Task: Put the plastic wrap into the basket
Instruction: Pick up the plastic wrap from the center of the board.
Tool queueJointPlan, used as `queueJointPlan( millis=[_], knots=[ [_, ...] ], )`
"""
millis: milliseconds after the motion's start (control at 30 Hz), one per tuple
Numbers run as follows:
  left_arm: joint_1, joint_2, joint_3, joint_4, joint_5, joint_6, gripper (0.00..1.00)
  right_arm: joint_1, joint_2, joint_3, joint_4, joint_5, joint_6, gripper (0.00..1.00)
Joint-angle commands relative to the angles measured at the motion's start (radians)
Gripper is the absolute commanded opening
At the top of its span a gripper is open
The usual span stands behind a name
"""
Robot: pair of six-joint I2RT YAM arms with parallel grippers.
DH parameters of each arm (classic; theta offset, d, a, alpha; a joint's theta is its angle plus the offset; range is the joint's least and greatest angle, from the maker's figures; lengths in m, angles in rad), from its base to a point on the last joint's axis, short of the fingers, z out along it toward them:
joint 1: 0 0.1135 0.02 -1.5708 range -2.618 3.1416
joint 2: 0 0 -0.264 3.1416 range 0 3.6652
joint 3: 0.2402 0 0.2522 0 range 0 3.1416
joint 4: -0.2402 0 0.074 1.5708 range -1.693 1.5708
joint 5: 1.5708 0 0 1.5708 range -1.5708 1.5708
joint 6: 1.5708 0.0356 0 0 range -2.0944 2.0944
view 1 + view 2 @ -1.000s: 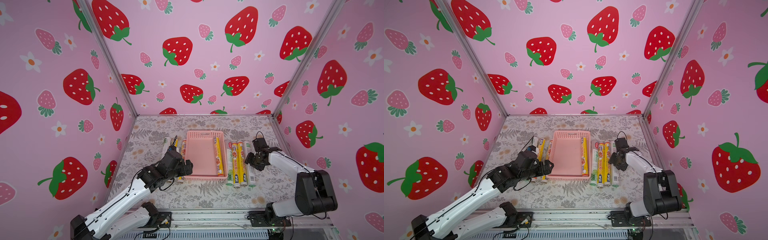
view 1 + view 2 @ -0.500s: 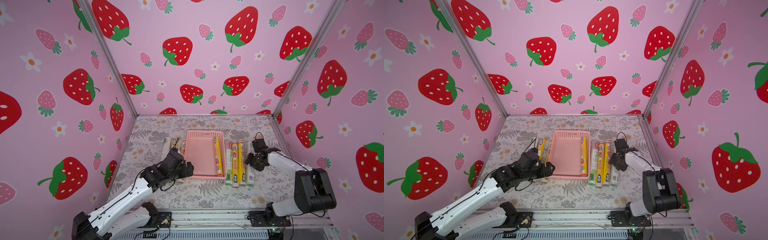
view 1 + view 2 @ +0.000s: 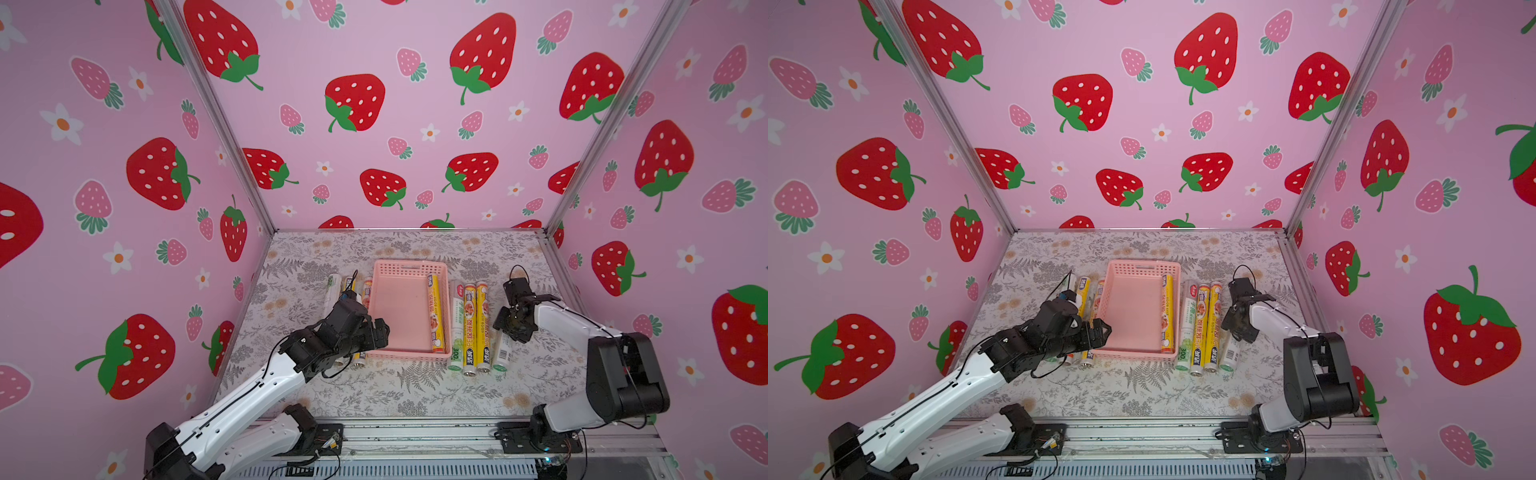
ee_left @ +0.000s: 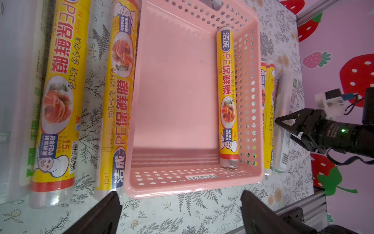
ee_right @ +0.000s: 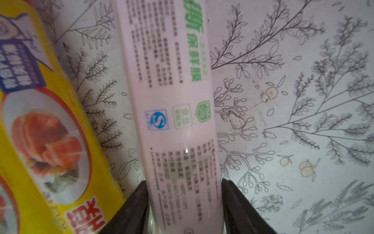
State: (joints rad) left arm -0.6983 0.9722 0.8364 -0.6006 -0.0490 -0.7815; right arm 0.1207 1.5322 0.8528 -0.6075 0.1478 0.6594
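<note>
The pale-pink basket [image 3: 409,264] [image 3: 1144,266] [image 4: 182,186] stands mid-table with one yellow plastic wrap roll [image 3: 434,311] [image 4: 227,97] lying along its right wall. Right of the basket lie several rolls side by side. The outermost is a white roll with green print [image 5: 174,101] [image 3: 503,353], resting on the table. My right gripper [image 5: 183,182] [image 3: 509,330] [image 3: 1237,328] has both fingers pressed against that roll's sides. My left gripper [image 4: 180,194] [image 3: 380,332] hovers open and empty at the basket's near left corner.
Two yellow rolls [image 4: 60,91] [image 4: 121,81] and a white one [image 3: 332,286] lie left of the basket, partly under my left arm. A white-green roll [image 3: 457,320] and two yellow rolls [image 3: 476,328] lie between the basket and the gripped roll. Pink walls enclose the table.
The right gripper has sunk slightly and its fingers have closed in onto the white roll. The left arm has barely moved.
</note>
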Motion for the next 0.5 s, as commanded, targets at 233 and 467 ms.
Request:
queueJointPlan(
  millis=[233, 467],
  knots=[
    [0.062, -0.01, 0.093, -0.031, -0.054, 0.077, 0.99, -0.01, 0.1, 0.021, -0.1, 0.004, -0.017, 0.43],
    [0.067, 0.003, 0.102, -0.028, -0.011, 0.067, 0.99, -0.01, -0.023, 0.028, -0.123, 0.073, -0.021, 0.26]
  ],
)
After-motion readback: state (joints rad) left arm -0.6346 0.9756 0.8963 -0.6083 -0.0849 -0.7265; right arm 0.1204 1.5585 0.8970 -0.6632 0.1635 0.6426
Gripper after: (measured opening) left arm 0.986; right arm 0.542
